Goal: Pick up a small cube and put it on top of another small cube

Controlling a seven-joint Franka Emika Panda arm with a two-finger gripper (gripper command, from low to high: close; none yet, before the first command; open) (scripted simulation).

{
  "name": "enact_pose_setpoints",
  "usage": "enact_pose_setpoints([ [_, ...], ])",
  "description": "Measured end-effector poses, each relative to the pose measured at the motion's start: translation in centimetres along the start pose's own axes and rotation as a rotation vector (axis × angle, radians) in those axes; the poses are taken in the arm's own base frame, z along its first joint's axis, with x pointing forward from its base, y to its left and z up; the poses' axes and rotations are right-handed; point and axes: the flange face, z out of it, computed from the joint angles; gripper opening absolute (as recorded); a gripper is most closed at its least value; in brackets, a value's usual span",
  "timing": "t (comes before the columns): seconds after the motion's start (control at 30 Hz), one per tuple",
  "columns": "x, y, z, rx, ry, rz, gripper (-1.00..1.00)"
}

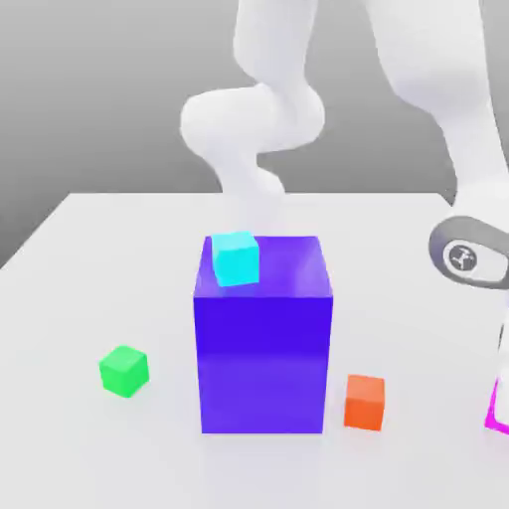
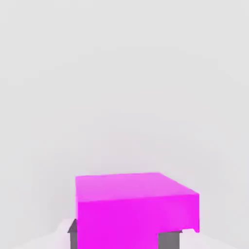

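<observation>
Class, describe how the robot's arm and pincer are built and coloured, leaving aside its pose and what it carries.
The arm is made of smooth, rounded, glossy white segments joined like thick tubes. Near its wrist sits a dark grey ring around a white round cap bearing a small dark mark. In the hand view, the pincer's fingers appear as dark grey blocky pieces. No loose cables show.

- Smooth, matte white robot arm (image 1: 260,119), built from rounded, bulbous links.
- Grey-ringed wrist joint cap (image 1: 461,258) bearing a small dark marking.
- Dark grey fingers (image 2: 169,240).
</observation>
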Motion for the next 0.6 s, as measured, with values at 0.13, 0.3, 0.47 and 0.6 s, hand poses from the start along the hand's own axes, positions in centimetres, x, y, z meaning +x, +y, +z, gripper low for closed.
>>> enact_pose_setpoints([
  [0.13, 4.0, 6.5, -4.8, 0.004, 0.093, 0.137, -1.0],
  [0.3, 4.7, 19.1, -7.7, -0.024, 0.14, 0.408, -1.0],
  [0.47, -0.8, 36.5, -9.4, -0.053, 0.149, 0.833, -1.0],
  [0.6, -10.3, 46.8, -10.6, -0.032, 0.15, 1.206, -1.0],
])
